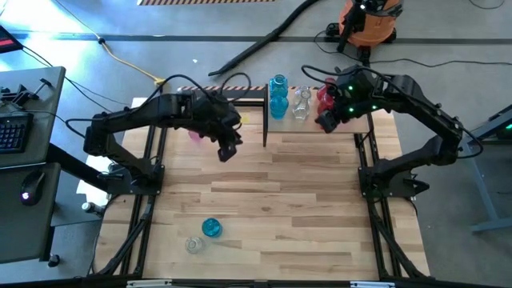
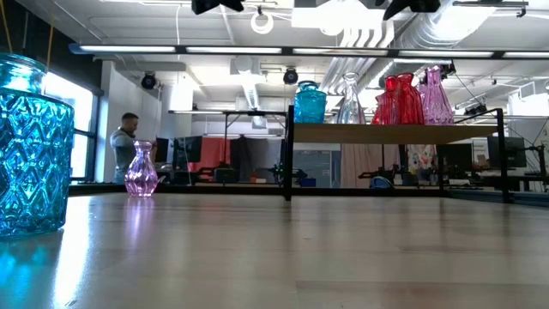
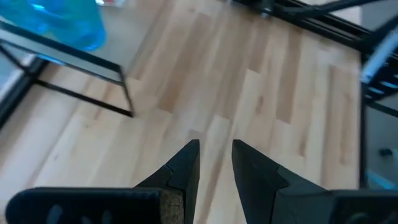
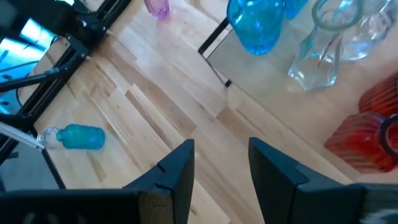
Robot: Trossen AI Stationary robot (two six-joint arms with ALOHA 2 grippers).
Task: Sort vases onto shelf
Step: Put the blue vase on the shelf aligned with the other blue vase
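Blue vase [image 2: 31, 146]: nearest, on table [image 1: 272, 208].
Shelf [image 2: 395, 132]: holds vases.
Left gripper [image 3: 216, 163]: parted, empty.
Right gripper [image 4: 221, 163]: parted, empty.

Table [image 1: 272, 200]: pale wood planks, smooth, soft satin sheen. Shelf [image 2: 395, 133]: light plywood top, thin matt black metal uprights. Blue vase [image 2: 30, 146]: translucent glass, cut diamond pattern, glossy. Pink vase [image 2: 141, 170]: translucent glass, ribbed, shiny. Red vases [image 2: 399, 100]: ribbed glass, glossy. Clear vase [image 4: 320, 53]: transparent glass, fluted. Left gripper [image 3: 215, 163] fingers [image 3: 186, 165]: matt black plastic.
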